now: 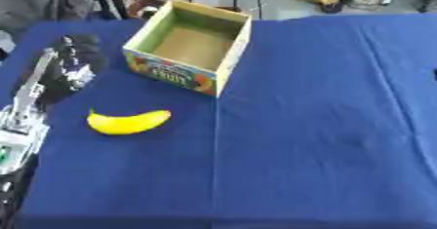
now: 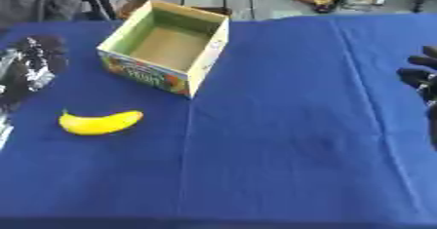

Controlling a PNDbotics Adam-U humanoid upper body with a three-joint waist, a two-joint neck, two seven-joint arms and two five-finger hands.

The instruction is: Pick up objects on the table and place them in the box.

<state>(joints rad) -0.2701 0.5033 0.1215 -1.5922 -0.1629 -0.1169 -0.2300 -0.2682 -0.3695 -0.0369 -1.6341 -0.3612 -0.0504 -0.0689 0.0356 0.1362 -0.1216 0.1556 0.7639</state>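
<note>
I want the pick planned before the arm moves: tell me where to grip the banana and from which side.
Take the banana across its thick middle, coming down from above with the left hand, which is nearer. It lies flat on the blue tablecloth, ends curving up toward the box, with nothing touching it, so both long sides look free for fingers and thumb.

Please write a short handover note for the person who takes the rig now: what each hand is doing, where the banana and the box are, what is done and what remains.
Left hand: raised over the table's left side, beyond the banana, holding nothing; whether its fingers are open cannot be told.
Right hand: at the right edge, far from the work; only dark fingertips show.
Banana: lies on the blue tablecloth, in front of the box and apart from it.
Box: open, upright, nothing visible inside.
Done: nothing placed.
Left: pick up the banana and put it in the box; the left hand is nearer.
</note>
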